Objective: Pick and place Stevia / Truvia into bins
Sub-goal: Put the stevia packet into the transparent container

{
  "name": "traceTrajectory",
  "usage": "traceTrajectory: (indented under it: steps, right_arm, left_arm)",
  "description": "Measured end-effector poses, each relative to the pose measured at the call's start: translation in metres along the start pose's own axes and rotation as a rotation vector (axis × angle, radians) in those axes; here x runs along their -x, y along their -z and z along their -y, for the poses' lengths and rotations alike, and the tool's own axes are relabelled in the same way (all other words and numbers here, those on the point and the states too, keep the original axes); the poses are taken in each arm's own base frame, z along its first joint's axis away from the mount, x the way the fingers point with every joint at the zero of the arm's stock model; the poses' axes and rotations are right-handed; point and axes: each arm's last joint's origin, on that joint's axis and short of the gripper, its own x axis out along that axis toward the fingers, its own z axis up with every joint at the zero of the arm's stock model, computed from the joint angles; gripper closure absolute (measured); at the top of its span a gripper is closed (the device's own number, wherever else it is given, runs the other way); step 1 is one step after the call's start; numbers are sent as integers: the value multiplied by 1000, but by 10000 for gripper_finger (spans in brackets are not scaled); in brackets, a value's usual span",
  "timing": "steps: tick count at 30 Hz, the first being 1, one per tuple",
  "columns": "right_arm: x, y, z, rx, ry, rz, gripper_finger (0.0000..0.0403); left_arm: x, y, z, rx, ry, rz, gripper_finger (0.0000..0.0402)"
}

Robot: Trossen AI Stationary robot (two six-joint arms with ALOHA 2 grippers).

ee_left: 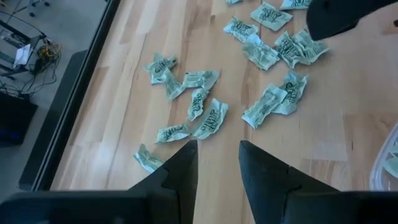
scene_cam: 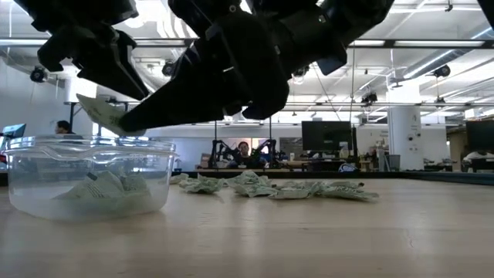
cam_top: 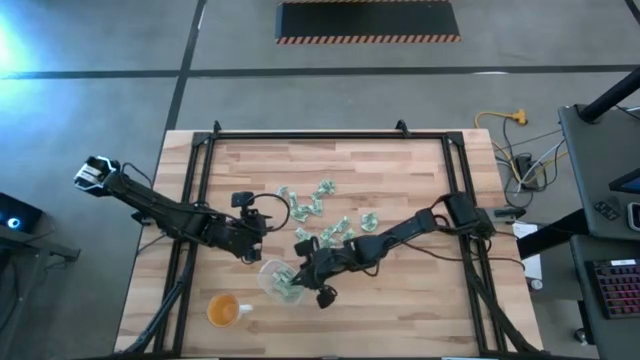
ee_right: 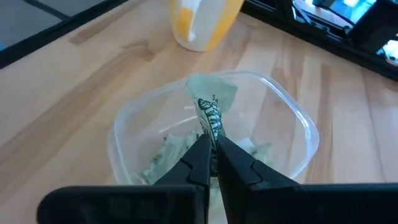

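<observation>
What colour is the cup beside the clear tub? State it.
Orange-yellow, with a paler handle. The cup shows best in the right wrist view, just beyond the tub.

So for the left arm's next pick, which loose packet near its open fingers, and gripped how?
Probably the packet lying just ahead of the left gripper, whose fingers are open and empty. It lies flat but crumpled, so come straight down and pinch a raised fold across its narrow width. Neighbours touch it, so a centred pinch risks less double-picking. The right gripper is shut on a packet over the bin.
</observation>
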Motion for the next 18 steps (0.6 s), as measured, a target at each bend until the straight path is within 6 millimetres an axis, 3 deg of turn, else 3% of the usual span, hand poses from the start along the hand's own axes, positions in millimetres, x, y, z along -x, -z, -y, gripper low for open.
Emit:
traceTrajectory:
  steps: [4, 12, 18]
  right_arm:
    - [0, 3, -1, 12, -6, -9, 368]
    - [4, 0, -1, 7, -14, -38, 281]
    - [30, -5, 0, -19, -50, -225, 252]
  left_arm:
    - [0, 0, 0, 1, 0, 0, 301]
    - [0, 0, 0, 4, 0, 3, 301]
    - [0, -1, 0, 8, 2, 8, 301]
